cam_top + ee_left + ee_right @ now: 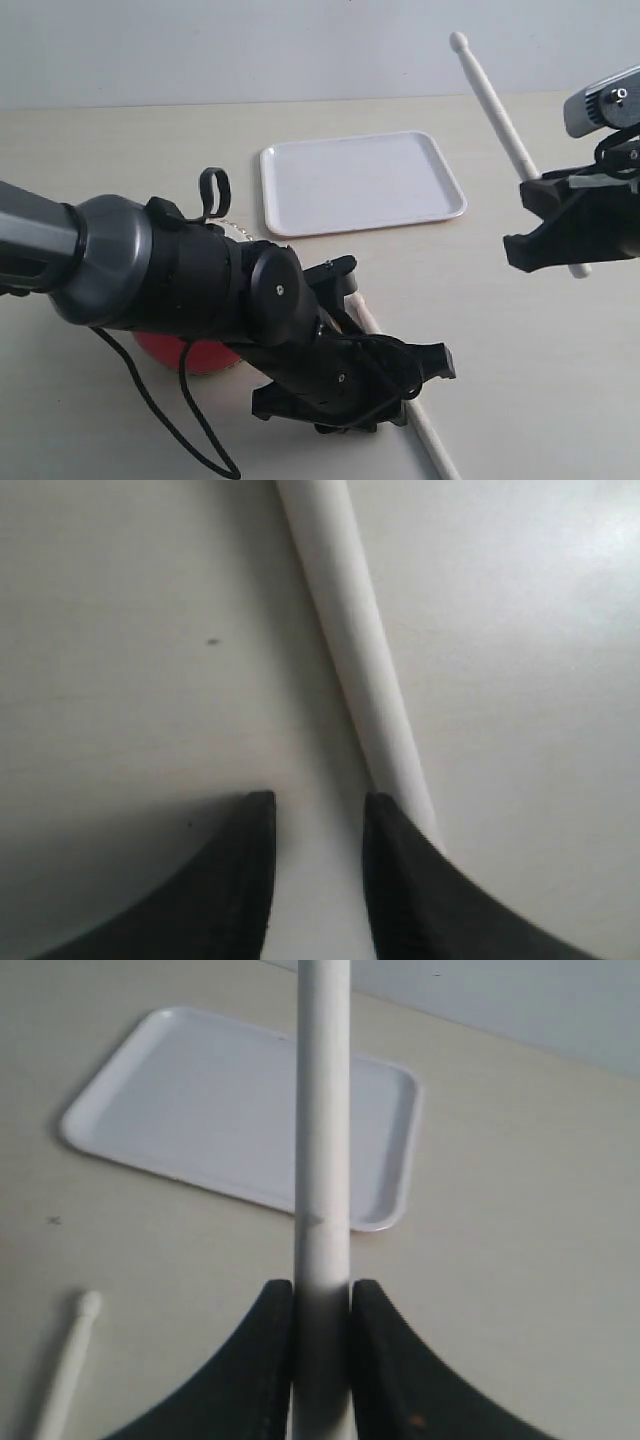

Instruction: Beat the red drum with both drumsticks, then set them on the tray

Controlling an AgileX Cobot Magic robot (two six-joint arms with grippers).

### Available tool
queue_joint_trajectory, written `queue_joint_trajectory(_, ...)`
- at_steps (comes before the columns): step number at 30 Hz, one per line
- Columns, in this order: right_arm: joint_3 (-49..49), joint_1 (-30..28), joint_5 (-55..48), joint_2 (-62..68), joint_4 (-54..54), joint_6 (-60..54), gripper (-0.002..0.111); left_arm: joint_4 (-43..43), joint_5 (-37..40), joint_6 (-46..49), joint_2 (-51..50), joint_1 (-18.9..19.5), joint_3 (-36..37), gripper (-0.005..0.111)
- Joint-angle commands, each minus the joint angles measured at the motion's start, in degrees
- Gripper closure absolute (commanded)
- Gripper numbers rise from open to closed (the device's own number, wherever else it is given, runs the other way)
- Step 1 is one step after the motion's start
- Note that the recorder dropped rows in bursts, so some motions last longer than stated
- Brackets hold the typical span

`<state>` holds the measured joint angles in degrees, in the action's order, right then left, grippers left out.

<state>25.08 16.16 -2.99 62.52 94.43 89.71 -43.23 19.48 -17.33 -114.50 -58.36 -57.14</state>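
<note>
Left end effector, jaws apart, should centre over the lying drumstick before closing; right end effector grips the raised drumstick.

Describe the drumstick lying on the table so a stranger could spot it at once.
Start at the tray, come toward the camera to the red drum under the left arm. The drumstick lies flat on the table beside the drum, under the left gripper; the other stick is raised in the right gripper.

Above red drum: bulky left arm
</note>
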Motion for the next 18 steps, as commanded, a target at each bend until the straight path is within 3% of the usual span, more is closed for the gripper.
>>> queue_joint_trajectory(1, -1.45, 0.15, 4.54, 2.48, 0.39, 0.31, 0.108, 3.97, 3.78, -0.65, -2.21, 0.07, 0.70, 0.074)
queue_joint_trajectory(8, -2.99, 0.15, 2.99, 8.53, 0.39, 0.31, 0.108, 3.99, 6.49, 0.39, -2.21, 0.07, -2.27, 0.073)
queue_joint_trajectory(14, -3.99, 0.15, 9.12, 15.32, 0.50, 0.31, 0.108, 3.96, 6.90, 2.42, -1.63, 0.07, -2.31, 0.054)
queue_joint_trajectory(18, -4.10, 0.15, 9.83, 17.15, 0.37, 0.41, 0.108, 3.15, 7.00, 2.09, -1.41, 0.07, -2.97, 0.054)
